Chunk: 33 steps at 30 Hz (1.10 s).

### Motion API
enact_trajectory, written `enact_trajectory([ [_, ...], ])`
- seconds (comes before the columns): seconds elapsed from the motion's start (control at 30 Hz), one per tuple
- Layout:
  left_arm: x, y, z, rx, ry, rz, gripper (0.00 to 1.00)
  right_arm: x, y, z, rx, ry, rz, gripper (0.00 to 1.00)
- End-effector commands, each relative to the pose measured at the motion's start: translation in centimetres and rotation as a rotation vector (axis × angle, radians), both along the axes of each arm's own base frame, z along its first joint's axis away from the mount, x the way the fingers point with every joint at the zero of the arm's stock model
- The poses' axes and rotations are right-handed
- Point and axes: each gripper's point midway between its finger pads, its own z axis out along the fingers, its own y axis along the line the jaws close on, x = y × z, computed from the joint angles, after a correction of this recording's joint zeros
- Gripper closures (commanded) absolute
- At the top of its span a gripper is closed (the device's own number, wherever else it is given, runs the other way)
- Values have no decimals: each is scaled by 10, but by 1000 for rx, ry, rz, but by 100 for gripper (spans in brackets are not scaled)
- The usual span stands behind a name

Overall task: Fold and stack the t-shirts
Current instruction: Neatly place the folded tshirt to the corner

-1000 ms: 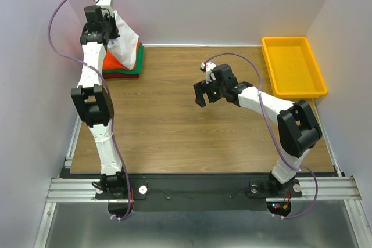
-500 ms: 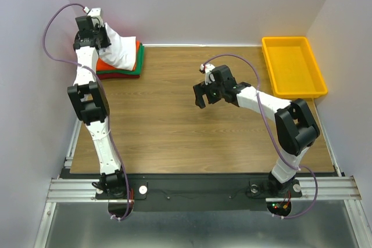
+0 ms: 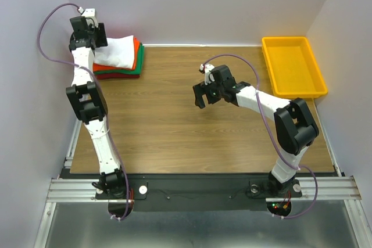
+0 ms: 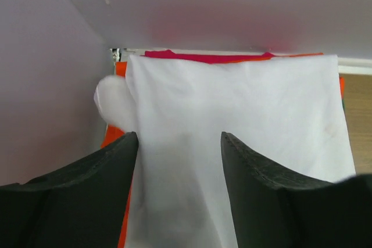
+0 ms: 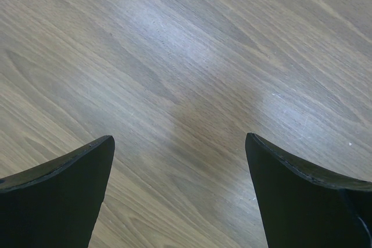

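Observation:
The white t-shirt (image 3: 119,50) lies folded on top of a stack at the far left corner, over the orange (image 3: 137,46), green (image 3: 140,61) and dark red (image 3: 116,76) t-shirts. My left gripper (image 3: 96,42) hovers at the stack's left end against the wall. In the left wrist view its fingers stand apart (image 4: 179,137), with the white t-shirt (image 4: 244,103) spread flat below and between them, orange cloth (image 4: 113,135) at the left edge. My right gripper (image 3: 204,95) hangs open over the bare wooden table (image 5: 192,74), holding nothing (image 5: 180,140).
A yellow plastic tray (image 3: 293,65) stands at the far right corner. Grey walls enclose the table (image 3: 174,126) at the back and both sides, close to the stack.
My left gripper lowered the hanging white t-shirt onto the stack, moved left toward the wall and opened its jaws. The right arm stayed still.

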Motion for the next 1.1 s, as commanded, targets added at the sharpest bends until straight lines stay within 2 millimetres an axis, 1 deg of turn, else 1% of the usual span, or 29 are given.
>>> enact_trajectory([
  [0.0, -7, 27, 83, 110, -150, 41, 27, 13, 7, 22, 32, -47, -5, 0],
  [0.1, -15, 29, 101, 143, -171, 46, 27, 12, 8, 23, 38, -45, -2, 0],
  [0.13, -17, 29, 106, 148, -176, 43, 27, 11, 8, 22, 37, -43, -2, 0],
  [0.17, -23, 26, 114, 144, -186, 25, 28, 11, 7, 24, 38, -48, -2, 0],
  [0.2, -27, 25, 117, 138, -187, 19, 28, 12, 7, 26, 38, -54, -4, 0],
  [0.23, -31, 22, 110, 115, -171, -8, 32, 10, 6, 26, 34, -55, -6, 0],
  [0.27, -35, 18, 112, 96, -174, -33, 34, 9, 5, 27, 35, -56, -6, 0],
  [0.3, -44, 12, 126, 87, -193, -63, 37, 8, 4, 26, 34, -55, -5, 0],
  [0.33, -49, 1, 111, 49, -162, -113, 44, 6, 4, 26, 36, -52, 0, 0],
  [0.37, -58, -5, 122, 47, -175, -132, 47, 5, 4, 26, 38, -51, 2, 0],
  [0.4, -63, -8, 120, 40, -170, -149, 51, 4, 3, 28, 40, -53, 2, 0],
  [0.43, -67, -11, 104, 17, -136, -153, 61, 4, 4, 29, 42, -54, 5, 0],
  [0.47, -71, -17, 101, 3, -132, -173, 66, 3, 4, 29, 42, -56, 6, 0],
  [0.5, -77, -18, 105, 2, -134, -174, 69, 2, 3, 30, 44, -55, 6, 0],
  [0.53, -80, -19, 103, -1, -128, -174, 71, 2, 3, 31, 44, -56, 6, 0],
  [0.57, -85, -15, 93, -9, -102, -154, 75, 1, 2, 29, 39, -56, 6, 0],
  [0.6, -86, -13, 86, -13, -87, -146, 77, 0, 2, 31, 42, -58, 9, 0],
  [0.63, -88, -11, 80, -16, -71, -139, 78, 1, 1, 30, 39, -59, 6, 0],
  [0.67, -90, -9, 69, -24, -47, -129, 78, 0, 1, 30, 38, -59, 6, 0],
  [0.73, -92, 0, 56, -41, -20, -107, 79, -1, 0, 28, 31, -57, 6, 0],
  [0.77, -91, 3, 44, -49, 3, -99, 79, 0, -1, 27, 31, -57, 2, 0],
  [0.9, -90, 8, 18, -81, 49, -99, 79, -1, -3, 23, 21, -53, 2, 0],
  [0.97, -89, 14, 2, -77, 78, -72, 79, 0, -3, 22, 16, -53, 0, 0],
  [1.07, -91, 25, -14, -73, 112, -28, 80, 1, -4, 20, 10, -53, -2, 0],
])
